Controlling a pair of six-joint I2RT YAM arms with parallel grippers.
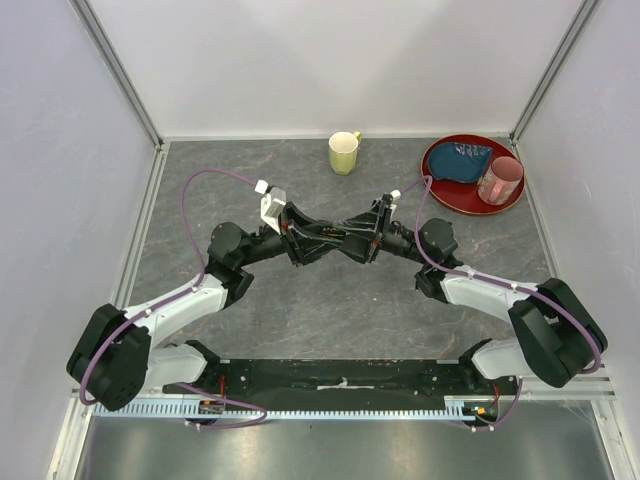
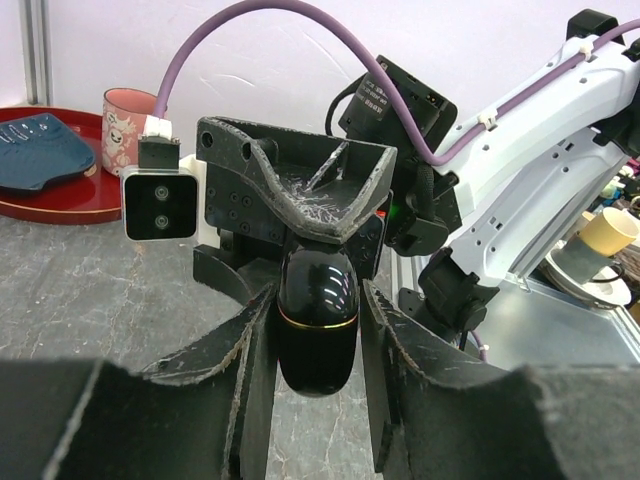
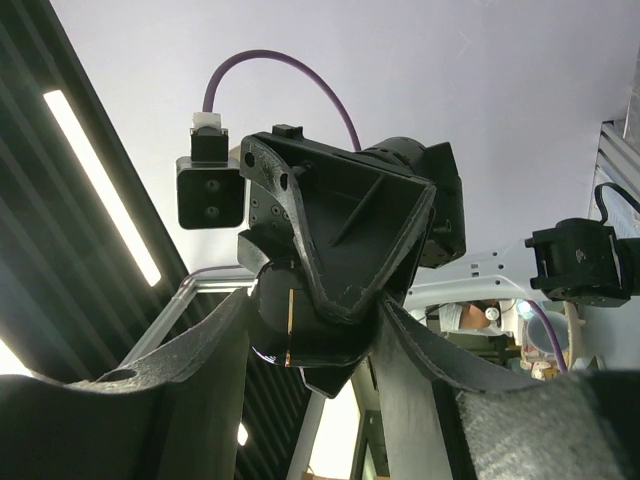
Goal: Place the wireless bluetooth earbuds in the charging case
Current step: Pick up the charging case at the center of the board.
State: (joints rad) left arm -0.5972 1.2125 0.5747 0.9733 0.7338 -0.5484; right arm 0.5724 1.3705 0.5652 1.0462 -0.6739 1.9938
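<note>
The charging case (image 2: 317,320), a glossy black oval with a thin gold seam, hangs in the air over the middle of the table. My right gripper (image 1: 352,240) comes from the right and is shut on its upper part; the case (image 3: 272,330) sits between that gripper's fingers in the right wrist view. My left gripper (image 2: 318,400) faces it, its two fingers close on either side of the case's lower half. Whether they press on it does not show. The left gripper (image 1: 316,240) meets the right one at mid-table. The earbuds are hidden.
A yellow mug (image 1: 344,152) stands at the back centre. A red tray (image 1: 447,192) at the back right carries a blue cloth (image 1: 468,160) and a pink cup (image 1: 500,180). Walls close the table at the back and sides.
</note>
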